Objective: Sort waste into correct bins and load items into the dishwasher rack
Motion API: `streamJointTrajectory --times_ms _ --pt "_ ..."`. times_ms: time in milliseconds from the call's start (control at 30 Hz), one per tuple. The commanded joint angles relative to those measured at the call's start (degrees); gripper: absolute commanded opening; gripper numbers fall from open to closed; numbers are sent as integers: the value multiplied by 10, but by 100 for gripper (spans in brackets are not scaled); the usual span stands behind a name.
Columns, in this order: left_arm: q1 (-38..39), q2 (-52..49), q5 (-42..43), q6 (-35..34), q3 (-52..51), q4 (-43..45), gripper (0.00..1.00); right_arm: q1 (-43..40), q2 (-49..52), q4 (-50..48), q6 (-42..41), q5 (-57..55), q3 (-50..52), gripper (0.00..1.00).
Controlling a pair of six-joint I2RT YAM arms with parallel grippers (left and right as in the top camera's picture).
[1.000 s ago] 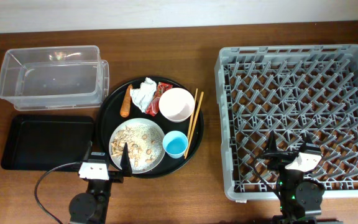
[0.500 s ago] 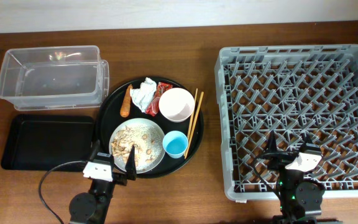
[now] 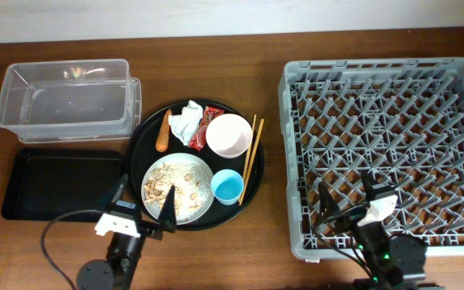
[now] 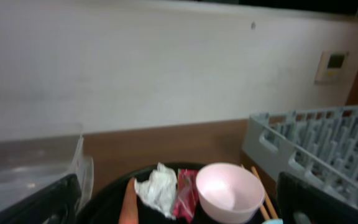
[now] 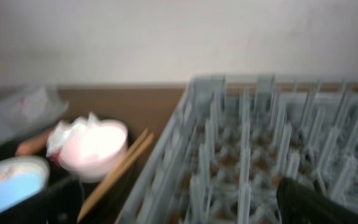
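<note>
On the big round black tray (image 3: 147, 133) lie a crumpled white napkin (image 3: 186, 121), a red wrapper (image 3: 208, 122), an orange stick (image 3: 163, 130), a white bowl (image 3: 229, 134), chopsticks (image 3: 252, 157), a blue cup (image 3: 227, 187) and a white plate (image 3: 177, 188) of beige scraps. My left gripper (image 3: 145, 205) is open and empty at the plate's near edge. Its wrist view shows the napkin (image 4: 159, 190), wrapper (image 4: 185, 194) and bowl (image 4: 229, 193). My right gripper (image 3: 346, 205) is open and empty over the front of the grey rack (image 3: 385, 153), angled left.
The clear plastic box (image 3: 63, 101) stands at the back left, with the flat black tray (image 3: 59, 181) in front of it. The right wrist view shows the rack (image 5: 278, 155), the bowl (image 5: 95, 149) and the chopsticks (image 5: 120, 171), blurred.
My left gripper has moved a little right and forward to the plate's near edge. My right gripper has shifted left and turned toward the round tray.
</note>
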State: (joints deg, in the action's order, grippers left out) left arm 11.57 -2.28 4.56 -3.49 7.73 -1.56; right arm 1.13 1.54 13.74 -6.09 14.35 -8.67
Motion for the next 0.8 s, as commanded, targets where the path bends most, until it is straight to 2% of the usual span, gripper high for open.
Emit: streamJointTrajectory --times_ms 0,100,267,367,433,533,667,767 --pt "-2 -59 5 -9 107 -55 99 -4 49 73 -3 19 -108 98" --pt "-2 -159 6 -7 204 -119 99 -4 137 151 -3 20 -216 98" --pt "-2 -387 16 -7 410 -255 99 -4 335 299 -1 31 -438 98" --pt "-2 -538 131 -8 551 -340 99 -4 485 392 -1 30 -573 98" --pt "-2 -603 183 -11 595 -370 99 -4 549 408 -4 43 -604 98" --pt "-2 -661 264 -10 599 -386 99 -4 629 425 -3 125 -610 98" --pt "2 -719 269 -10 599 -445 99 -4 710 442 -3 145 -610 98" --pt "21 -748 268 -10 599 -487 99 -4 735 442 -3 146 -610 98"
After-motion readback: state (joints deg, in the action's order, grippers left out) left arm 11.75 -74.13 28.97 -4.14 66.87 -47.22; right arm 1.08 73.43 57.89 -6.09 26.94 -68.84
